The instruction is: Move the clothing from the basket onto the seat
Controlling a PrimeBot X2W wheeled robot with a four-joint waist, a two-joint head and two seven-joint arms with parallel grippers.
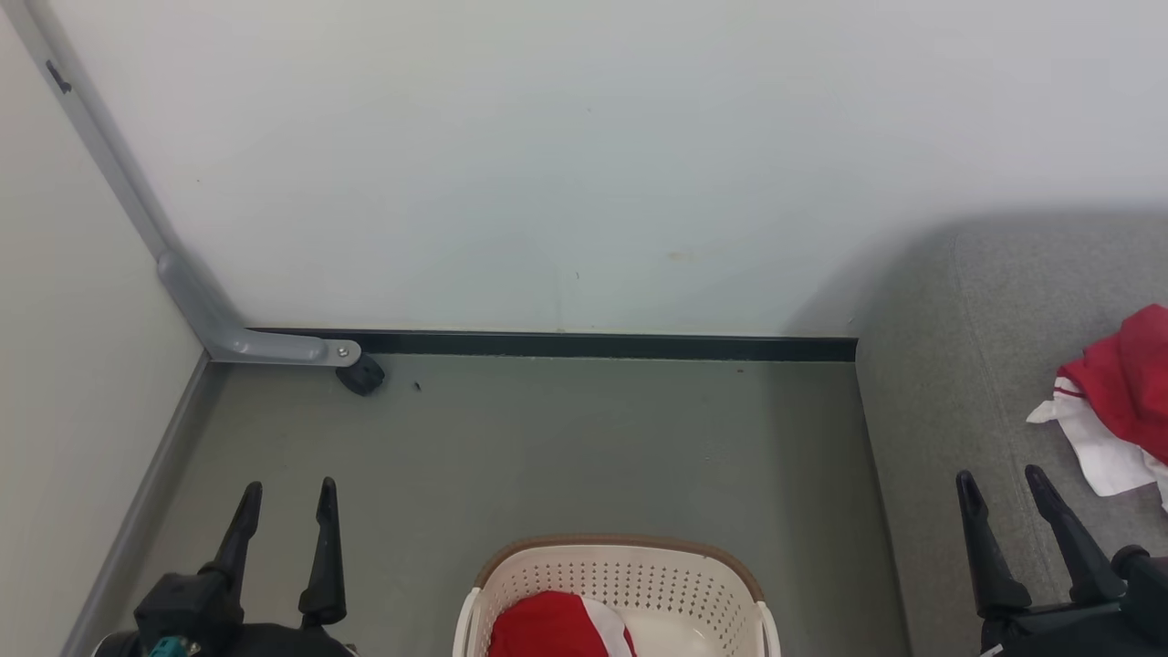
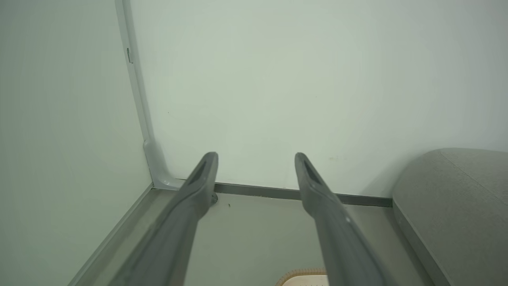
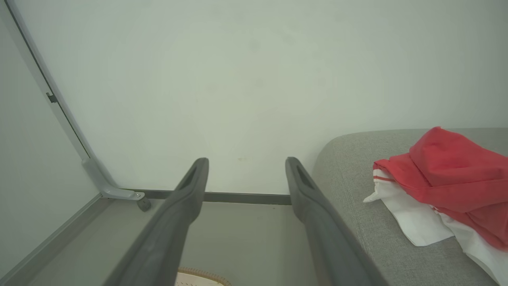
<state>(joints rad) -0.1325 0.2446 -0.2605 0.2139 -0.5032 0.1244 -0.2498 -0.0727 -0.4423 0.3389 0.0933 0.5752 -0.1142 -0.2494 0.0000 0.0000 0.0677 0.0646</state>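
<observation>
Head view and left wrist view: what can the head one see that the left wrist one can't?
Head view, not left wrist view: red clothing inside the basket, more clothing on the seat, and the open right gripper.
Left wrist view, not head view: the left gripper close up, with a slot in each finger.
Both: the open left gripper, the basket's rim, the seat, wall, floor and grey post.

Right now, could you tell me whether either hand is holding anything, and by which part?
Nothing is held: the left hand and right hand are both open and empty.
</observation>
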